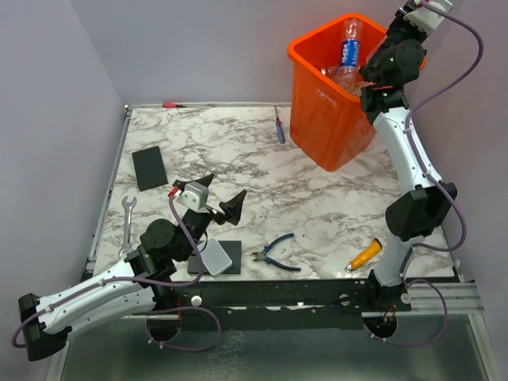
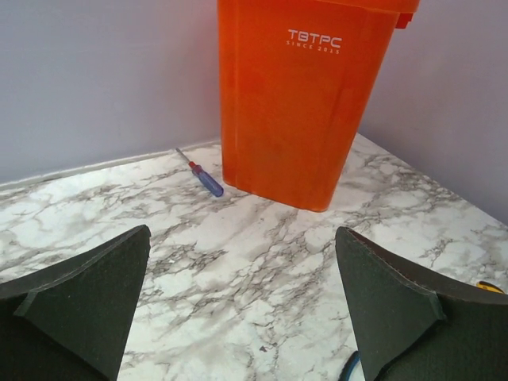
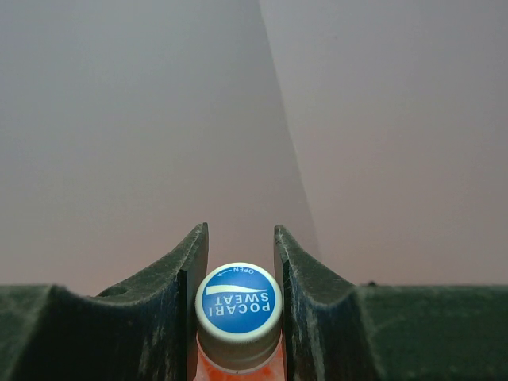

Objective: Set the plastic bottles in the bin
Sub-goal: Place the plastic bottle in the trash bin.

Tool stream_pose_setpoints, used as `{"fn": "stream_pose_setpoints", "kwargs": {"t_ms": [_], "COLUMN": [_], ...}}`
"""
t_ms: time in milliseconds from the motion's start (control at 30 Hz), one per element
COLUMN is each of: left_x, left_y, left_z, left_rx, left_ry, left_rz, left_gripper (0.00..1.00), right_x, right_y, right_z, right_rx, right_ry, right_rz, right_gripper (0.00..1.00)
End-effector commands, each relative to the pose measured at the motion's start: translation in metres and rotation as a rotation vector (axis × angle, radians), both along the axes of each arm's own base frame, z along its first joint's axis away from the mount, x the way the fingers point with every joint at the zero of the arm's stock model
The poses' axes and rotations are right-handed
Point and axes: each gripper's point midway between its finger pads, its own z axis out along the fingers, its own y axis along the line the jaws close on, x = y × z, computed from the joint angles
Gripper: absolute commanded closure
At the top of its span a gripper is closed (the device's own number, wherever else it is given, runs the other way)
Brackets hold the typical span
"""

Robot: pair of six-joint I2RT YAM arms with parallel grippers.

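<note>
The orange bin [image 1: 325,111] stands at the back right of the marble table, and it fills the upper middle of the left wrist view [image 2: 302,103]. Several plastic bottles stick out of it, one with a blue label [image 1: 349,46]. My right gripper [image 1: 414,14] is raised beside the bin's far right rim. In the right wrist view the gripper [image 3: 240,232] is shut on the neck of a bottle with a blue Pocari Sweat cap [image 3: 238,300]. My left gripper [image 1: 225,189] is open and empty well above the table's middle left.
On the table lie a blue-handled screwdriver [image 1: 279,127] left of the bin, blue pliers [image 1: 278,252], an orange-handled screwdriver [image 1: 365,255], a wrench [image 1: 127,222] and two black pads [image 1: 149,167] [image 1: 226,258]. Walls close in behind and on the right.
</note>
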Motion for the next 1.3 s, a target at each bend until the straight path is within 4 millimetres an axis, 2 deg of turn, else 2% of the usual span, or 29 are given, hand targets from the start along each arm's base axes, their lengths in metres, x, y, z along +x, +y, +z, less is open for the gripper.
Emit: {"fn": "stream_pose_setpoints", "kwargs": {"t_ms": [0,67,300,400,533,667,767,800,867,900,967,1100,1267], "left_x": [0.006,0.007,0.013,0.015,0.016,0.015,0.014,0.014,0.014,0.013,0.012,0.011,0.012], "left_y": [0.011,0.01,0.0,0.002,0.002,-0.001,-0.003,-0.003,-0.004,-0.004,-0.005,-0.007,-0.008], "left_z": [-0.004,-0.007,-0.021,-0.024,-0.025,-0.026,-0.026,-0.026,-0.025,-0.025,-0.025,-0.025,-0.028], "left_rx": [0.03,0.046,0.118,0.134,0.138,0.138,0.133,0.132,0.126,0.122,0.118,0.113,0.112], "left_ry": [-0.005,0.0,0.035,0.038,0.037,0.04,0.042,0.043,0.045,0.045,0.048,0.051,0.063], "left_rz": [0.07,0.073,0.068,0.09,0.09,0.074,0.064,0.063,0.059,0.055,0.048,0.038,0.039], "left_gripper": [0.01,0.01,0.01,0.01,0.01,0.01,0.01,0.01,0.01,0.01,0.01,0.01,0.01], "right_x": [0.011,0.03,0.094,0.116,0.13,0.121,0.102,0.097,0.087,0.082,0.071,0.047,0.011], "right_y": [-0.023,-0.028,-0.02,0.001,0.039,0.063,0.066,0.064,0.059,0.055,0.047,0.034,0.033], "right_z": [0.004,-0.013,-0.083,-0.107,-0.115,-0.102,-0.083,-0.079,-0.072,-0.069,-0.064,-0.047,-0.01], "right_rx": [0.047,0.068,0.139,0.188,0.227,0.25,0.247,0.246,0.239,0.238,0.234,0.223,0.222], "right_ry": [-0.044,-0.018,0.102,0.147,0.172,0.153,0.13,0.131,0.139,0.144,0.152,0.134,0.075], "right_rz": [0.018,0.043,0.124,0.252,0.471,0.622,0.654,0.65,0.625,0.608,0.564,0.507,0.533], "right_gripper": [1.0,1.0,1.0,1.0,1.0,1.0,0.98,0.88,0.58,0.47,0.34,0.22,0.17]}}
